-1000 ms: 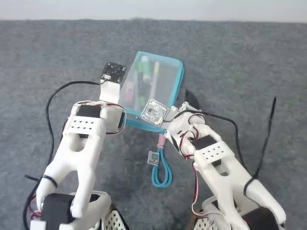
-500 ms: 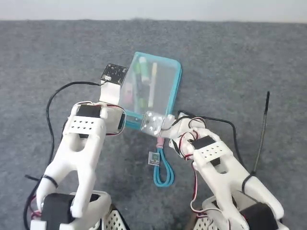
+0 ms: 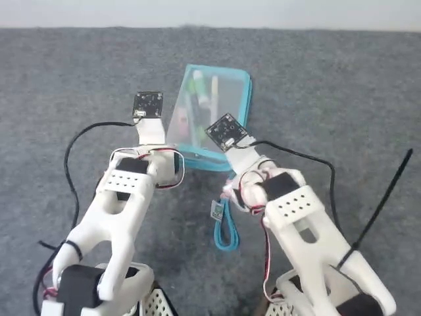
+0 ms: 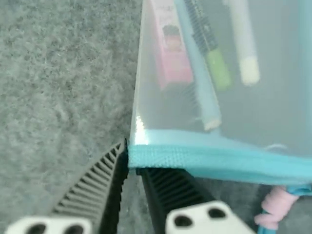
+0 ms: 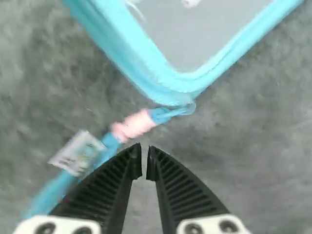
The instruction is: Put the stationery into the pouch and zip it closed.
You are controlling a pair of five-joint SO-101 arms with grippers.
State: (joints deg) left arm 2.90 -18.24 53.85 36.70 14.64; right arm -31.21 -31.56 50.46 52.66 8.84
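The translucent pouch with teal edging lies on the grey carpet, with pens and a pink item inside it. My left gripper is shut on the pouch's near corner, pinching the teal zip edge. The zip pull sits at the other near corner, trailing a pink bead, a small tag and a teal cord loop. My right gripper is shut with nothing in it, its tips just short of the pink bead.
Grey carpet surrounds the pouch, with a pale wall along the far edge. Black cables run off both arms. Both arm bodies crowd the near side of the pouch.
The pouch swung more upright and slid away. The right wrist dipped slightly and moved back toward the cord; its fingers closed. The cord loop shifted slightly right.
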